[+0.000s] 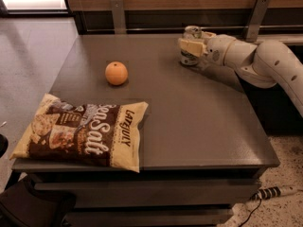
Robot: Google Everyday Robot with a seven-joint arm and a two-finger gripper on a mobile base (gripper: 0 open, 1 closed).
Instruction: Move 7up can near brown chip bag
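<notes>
The 7up can [191, 31] stands at the far right of the dark table [199, 117]; its silver top and lower rim show. My gripper [187, 42] reaches in from the right, and its cream fingers [191, 47] are closed around the can's body, hiding most of it. The brown chip bag [83, 134] lies flat at the front left corner, far from the can.
An orange [116, 73] sits on the table's left-centre, between the can and the bag. A wooden wall with two metal brackets [117, 14] runs behind the table. A power strip [277, 192] lies on the floor at the lower right.
</notes>
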